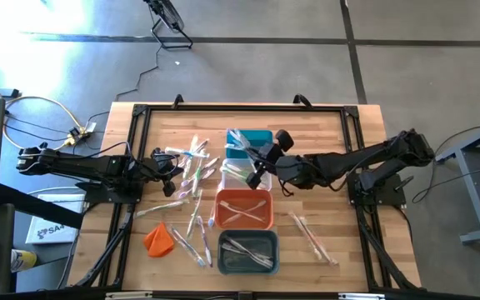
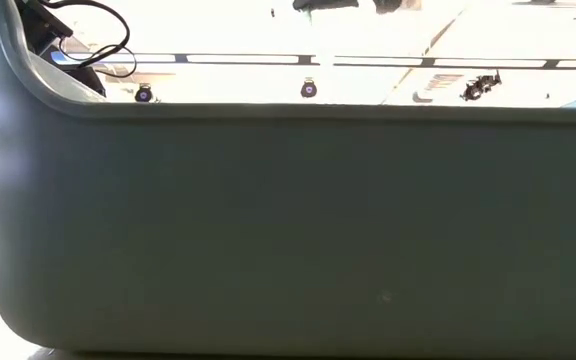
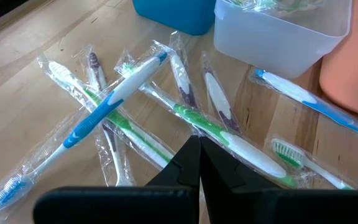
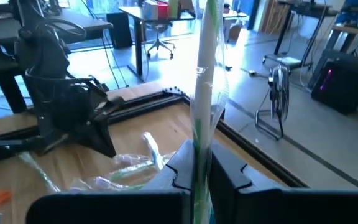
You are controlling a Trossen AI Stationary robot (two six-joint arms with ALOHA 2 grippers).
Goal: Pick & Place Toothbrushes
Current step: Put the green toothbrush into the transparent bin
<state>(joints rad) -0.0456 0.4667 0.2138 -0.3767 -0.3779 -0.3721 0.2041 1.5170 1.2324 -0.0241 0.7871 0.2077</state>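
Note:
Several wrapped toothbrushes (image 1: 188,167) lie loose on the wooden table, left of a column of bins. More of them lie near the front left (image 1: 192,237) and the front right (image 1: 311,235). My left gripper (image 3: 199,146) is shut and sits just over the left pile (image 3: 123,93); I cannot tell whether it touches a wrapper. My right gripper (image 4: 199,165) is shut on one green-and-white wrapped toothbrush (image 4: 202,87). In the high view it (image 1: 259,167) hangs over the clear bin (image 1: 238,172) and the teal bin (image 1: 252,140). My right gripper pinches the wrapped toothbrush between its two fingers, on a green-striped stretch of the shaft (image 4: 197,140). The fingers lie across the brush and come roughly level from the table's right side. The long free end (image 4: 211,25) sticks out past the fingers, lifted clear; the other end is hidden by the gripper.
An orange bin (image 1: 244,208) and a grey bin (image 1: 248,252) hold toothbrushes nearer the front. An orange cloth lump (image 1: 158,239) lies at the front left. The grey bin's wall (image 2: 288,230) fills the low view. A black frame (image 1: 240,108) rims the table.

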